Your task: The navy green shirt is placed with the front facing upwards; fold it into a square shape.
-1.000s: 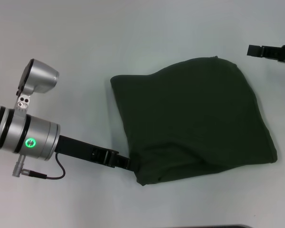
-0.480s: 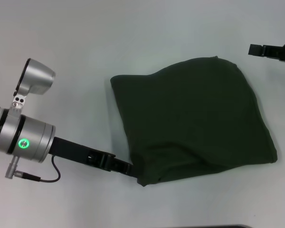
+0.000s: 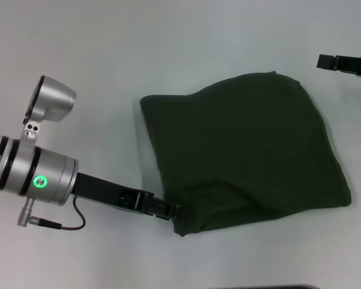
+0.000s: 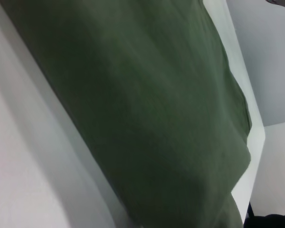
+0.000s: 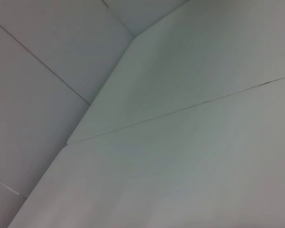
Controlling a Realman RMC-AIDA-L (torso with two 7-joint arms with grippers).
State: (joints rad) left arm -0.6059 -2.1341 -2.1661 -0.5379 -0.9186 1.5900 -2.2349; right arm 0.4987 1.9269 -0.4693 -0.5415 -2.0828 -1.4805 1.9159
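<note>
Tabletop: we see a pale, plain surface carrying everything.
Shirt: we find it folded into a rough dark green bundle, plain side up, lying middle-right.
Left tool: at the shirt's near-left corner, touching the cloth; we cannot tell its state.
Right tool: far right, well apart from the shirt; state unclear to us.

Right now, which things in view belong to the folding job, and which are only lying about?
Part of the job:
- navy green shirt, lying folded on the table
- left gripper, at the shirt's near left corner

Not part of it:
- right gripper, far right, away from the shirt
- table
</note>
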